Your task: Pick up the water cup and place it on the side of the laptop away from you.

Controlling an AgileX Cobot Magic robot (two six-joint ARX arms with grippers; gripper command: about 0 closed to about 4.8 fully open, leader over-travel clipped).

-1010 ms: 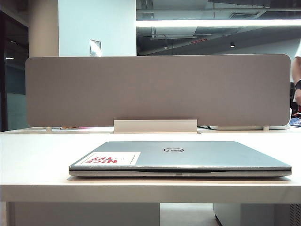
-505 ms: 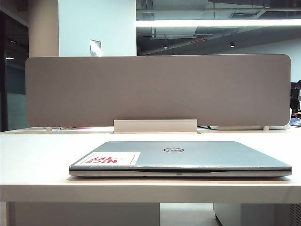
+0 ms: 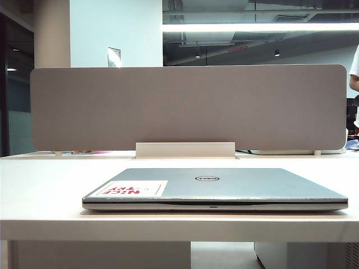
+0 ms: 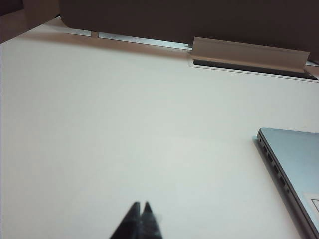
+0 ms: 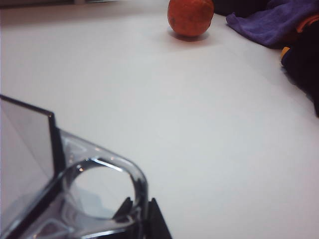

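Note:
The water cup (image 5: 102, 162), clear with straight sides and a rounded handle, shows only in the right wrist view, close to the camera on the white table. My right gripper (image 5: 140, 201) has one dark fingertip on each side of the handle's clear wall and is still closing on it. The silver-grey laptop (image 3: 213, 185) lies closed in the middle of the table, with a round logo and a white sticker with red letters on its lid. Its corner (image 4: 294, 159) shows in the left wrist view. My left gripper (image 4: 140, 204) hangs over bare table beside the laptop, tips together and empty. Neither arm shows in the exterior view.
An orange fruit (image 5: 190, 17) and a purple cloth (image 5: 271, 20) lie on the table beyond the cup, with a dark object (image 5: 304, 59) at that view's edge. A grey partition panel (image 3: 188, 106) with a white bracket (image 3: 185, 150) stands behind the laptop.
In the exterior view the laptop and table look the same. Only a person at the far right edge, behind the partition, has shifted.

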